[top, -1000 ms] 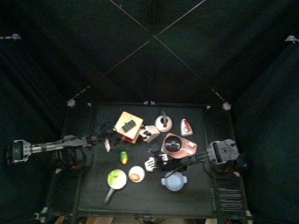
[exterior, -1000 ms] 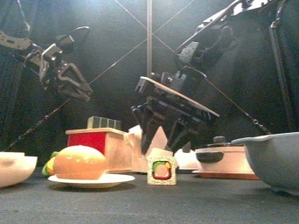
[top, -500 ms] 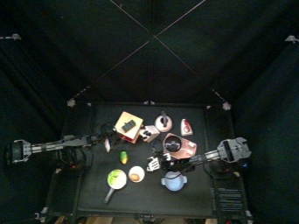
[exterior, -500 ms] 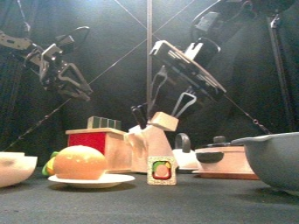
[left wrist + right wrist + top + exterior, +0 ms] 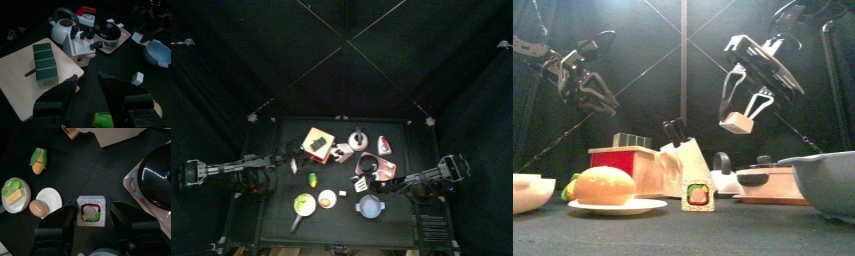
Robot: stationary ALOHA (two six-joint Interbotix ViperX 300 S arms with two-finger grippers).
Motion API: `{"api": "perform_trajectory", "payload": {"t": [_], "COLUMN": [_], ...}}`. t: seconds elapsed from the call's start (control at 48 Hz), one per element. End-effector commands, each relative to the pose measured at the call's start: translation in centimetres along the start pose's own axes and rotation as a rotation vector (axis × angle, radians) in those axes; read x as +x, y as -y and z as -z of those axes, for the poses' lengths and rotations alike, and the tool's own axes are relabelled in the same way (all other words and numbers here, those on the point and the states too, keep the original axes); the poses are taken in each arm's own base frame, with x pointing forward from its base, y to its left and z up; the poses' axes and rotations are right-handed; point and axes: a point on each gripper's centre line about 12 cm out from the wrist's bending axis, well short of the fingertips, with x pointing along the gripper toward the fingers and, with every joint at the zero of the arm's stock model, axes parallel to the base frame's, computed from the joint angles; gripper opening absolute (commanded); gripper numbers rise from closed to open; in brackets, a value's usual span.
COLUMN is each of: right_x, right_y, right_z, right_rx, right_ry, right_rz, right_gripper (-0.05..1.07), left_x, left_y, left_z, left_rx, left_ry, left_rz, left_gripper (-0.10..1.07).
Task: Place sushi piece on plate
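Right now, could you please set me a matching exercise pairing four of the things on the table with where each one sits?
Things:
1. sushi piece
2. orange lump
3. pot
4. green block

Places:
a. on the wooden board
b. on the bare table
c. on the pink tray
d. on the small white dish

Pairs: 1-b, 2-d, 3-c, 4-a
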Motion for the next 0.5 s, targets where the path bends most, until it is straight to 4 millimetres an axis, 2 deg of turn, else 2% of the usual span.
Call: {"api": "perform_trajectory", "payload": {"t": [0.0,0.396,0.479], "right_x": [-1.1,-1.5,-2.0], "right_y": [0.8,5.8,7.4], "right_z": [-0.8,1.1,1.6], "right_rx": [0.033,0.087,0.117], "right_ry": [0.015,-0.039,-0.056], "right_rz": [-0.008,0.128,0.175], "right_gripper": [0.71,0.71,0.72], "left_x": [0.0,0.0,0.0], "left_y": [0.0,0.0,0.0], "left_z": [-0.6,-0.5,-0.5], "left_rx": [0.001,0.001,0.0], "left_ry": [0.017,0.015,0.016], "left_rz": [0.001,0.0,-0.001], "left_gripper": [0.79,0.79,0.79]}}
